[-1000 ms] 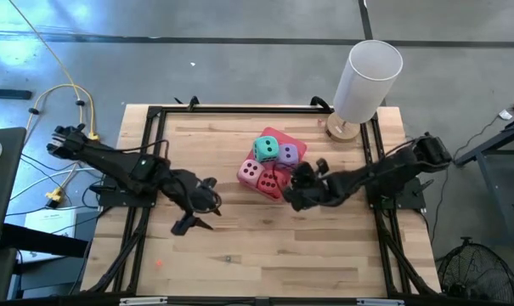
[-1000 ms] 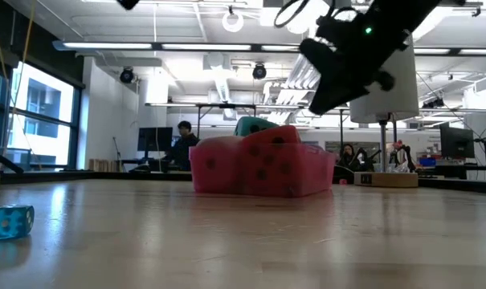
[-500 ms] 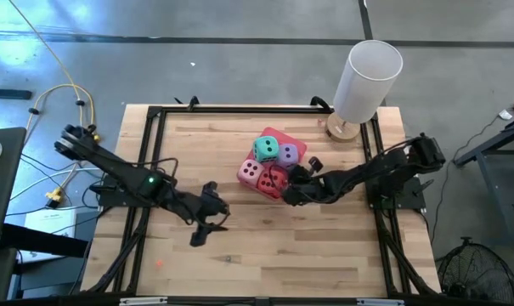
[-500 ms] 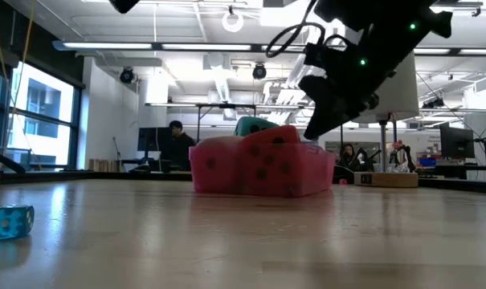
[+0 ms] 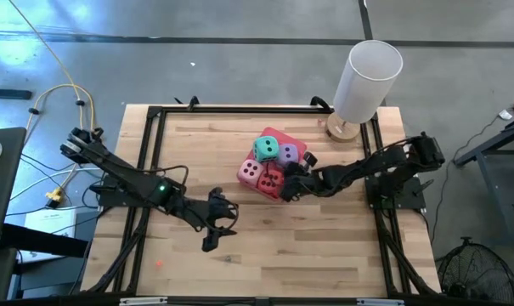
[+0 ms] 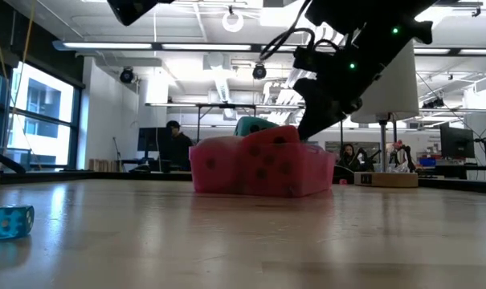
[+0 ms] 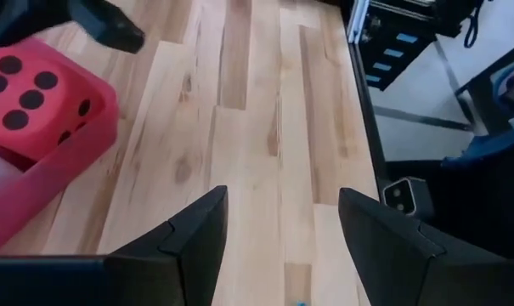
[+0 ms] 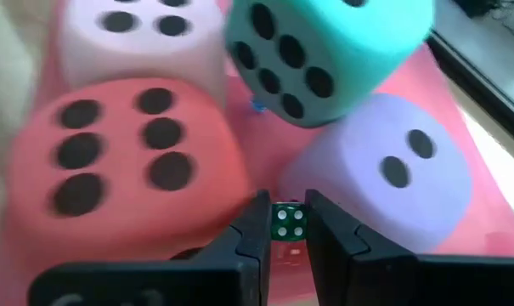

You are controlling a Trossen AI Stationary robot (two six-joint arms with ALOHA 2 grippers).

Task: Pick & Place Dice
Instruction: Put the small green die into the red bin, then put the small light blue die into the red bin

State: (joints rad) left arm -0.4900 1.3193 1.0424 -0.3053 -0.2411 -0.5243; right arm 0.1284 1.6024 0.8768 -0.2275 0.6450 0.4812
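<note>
A: Step in hand? Start with the big things.

B: One wooden table (image 5: 265, 246). One white cylinder (image 5: 369, 78) stands at its far right corner. One pink tray (image 5: 296, 146) sits near the middle and is crowded with the large dice. The right gripper (image 8: 286, 201) hangs over the tray's near edge, just beside the red die (image 5: 269, 179). Its fingers are clamped on a small green die (image 8: 285, 223). My judgement: this is the place step, carrying a small die in to the tray.

A: Left arm?

B: The left gripper (image 7: 282, 194) hovers over bare table, well apart from the tray. Its fingers are apart with nothing between them. It is moving.

A: Next move calls for?

B: A free spot. In the right wrist view the gap between the red die and the purple die (image 5: 288, 154) is narrow. Lower into bare tray floor, then open the fingers. A release from high up risks the die bouncing off the soft cubes and out.

A: Counts, large to small.

B: There are four large dice: the teal green die (image 5: 266, 149) rides on top, with the purple, red and pale pink die (image 5: 250, 172) below it. Among the small dice in view are the green one in the grip, and a small blue die (image 6: 10, 221) lying on the table in the low view, well apart from the tray. I judge the blue one to be left to pick.
</note>
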